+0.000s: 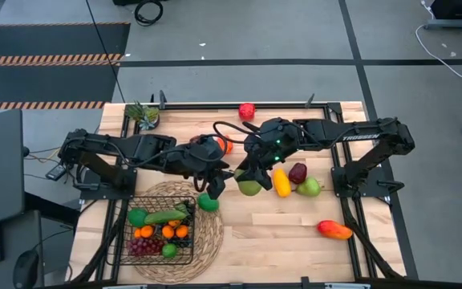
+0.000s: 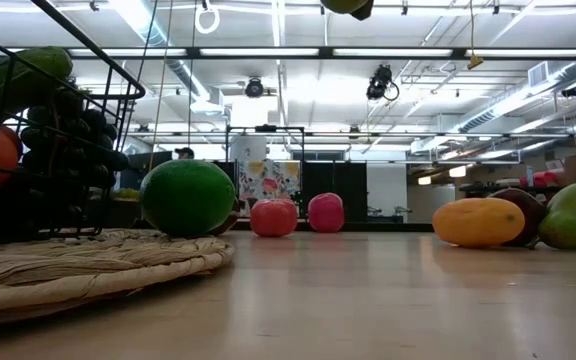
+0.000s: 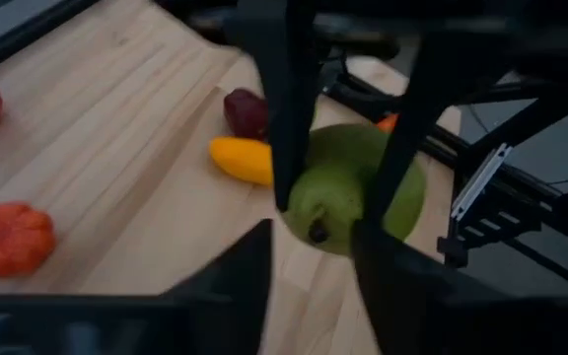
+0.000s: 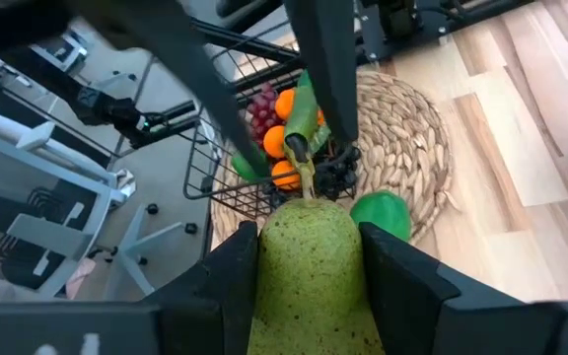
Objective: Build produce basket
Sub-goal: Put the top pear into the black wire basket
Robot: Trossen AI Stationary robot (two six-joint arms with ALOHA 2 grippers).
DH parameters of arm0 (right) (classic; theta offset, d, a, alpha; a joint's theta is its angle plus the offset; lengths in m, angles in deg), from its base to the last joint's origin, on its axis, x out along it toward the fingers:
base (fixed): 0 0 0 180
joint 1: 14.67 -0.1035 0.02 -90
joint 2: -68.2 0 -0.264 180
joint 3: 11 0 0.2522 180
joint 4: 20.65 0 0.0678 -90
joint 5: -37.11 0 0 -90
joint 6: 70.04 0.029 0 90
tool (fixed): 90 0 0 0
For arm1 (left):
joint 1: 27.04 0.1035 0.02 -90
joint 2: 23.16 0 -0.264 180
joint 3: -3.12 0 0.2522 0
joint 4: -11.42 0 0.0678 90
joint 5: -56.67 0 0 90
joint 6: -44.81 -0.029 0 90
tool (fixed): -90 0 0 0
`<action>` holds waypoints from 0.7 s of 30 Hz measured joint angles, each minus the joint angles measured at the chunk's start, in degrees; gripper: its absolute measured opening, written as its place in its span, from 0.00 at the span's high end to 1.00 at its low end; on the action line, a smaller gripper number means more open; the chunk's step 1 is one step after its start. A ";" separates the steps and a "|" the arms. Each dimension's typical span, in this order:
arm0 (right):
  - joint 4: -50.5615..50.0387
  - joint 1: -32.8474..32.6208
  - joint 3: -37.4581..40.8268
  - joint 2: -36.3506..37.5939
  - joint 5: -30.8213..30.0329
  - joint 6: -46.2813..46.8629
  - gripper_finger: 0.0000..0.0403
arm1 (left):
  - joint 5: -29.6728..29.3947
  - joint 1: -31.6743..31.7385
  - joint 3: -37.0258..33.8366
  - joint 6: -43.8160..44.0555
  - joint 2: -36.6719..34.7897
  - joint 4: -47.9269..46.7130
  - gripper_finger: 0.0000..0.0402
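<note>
**Green pear** (image 4: 304,266). Held aloft over the middle of the table, clamped between the two fingers of the right gripper (image 1: 251,178). Stem end points toward the left gripper (image 1: 216,181), which faces it just beside, fingers partly parted and reaching around the stem end; whether they touch the fruit cannot be told. The arrangement reads as a hand-over between arms, since the basket lies on the left arm's side of the table.

**Basket** (image 1: 127,233). Black wire mesh, seated on the round woven mat (image 1: 207,241) at the near left of the table. Already holds a cucumber (image 1: 165,216), a lime (image 1: 138,217), small oranges (image 1: 167,231) and dark grapes (image 1: 143,245).

**Loose produce, not yet collected.**
- Green lime (image 1: 208,201), on the mat's edge beside the basket.
- Yellow squash (image 1: 281,182), dark red fruit (image 1: 297,172) and a second green fruit (image 1: 310,187), clustered right of centre.
- Mango (image 1: 334,229), near right, well apart from the rest.
- Red item (image 1: 247,110), at the far edge.
- Orange-red item (image 3: 8,239), under the left arm.

**Potted plant** (image 1: 144,114). Far left corner; not part of the produce.
</note>
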 joint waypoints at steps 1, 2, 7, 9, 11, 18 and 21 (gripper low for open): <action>0.38 -0.02 0.00 0.00 0.15 0.03 0.59 | 0.06 0.12 0.00 0.06 0.00 -0.20 0.71; 0.73 -0.09 0.00 0.00 0.19 0.27 0.59 | 0.17 0.14 -0.02 0.17 0.00 0.00 0.77; 1.80 -0.42 0.02 0.00 0.39 0.47 0.59 | 1.60 0.15 -0.02 -0.03 -0.01 1.28 0.96; 1.86 -0.42 0.02 0.00 0.48 0.74 0.59 | 1.90 0.15 -0.02 -0.02 -0.02 1.41 0.95; 1.86 -0.42 0.02 0.00 0.52 0.83 0.59 | 1.91 0.15 -0.02 0.01 -0.02 1.41 0.92; 1.47 -0.33 0.02 0.00 0.49 2.69 0.57 | 1.92 0.19 -0.02 0.37 -0.02 1.46 0.97; 1.38 -0.26 0.02 0.00 0.41 2.78 0.55 | 1.90 0.21 -0.02 0.97 -0.02 1.21 0.97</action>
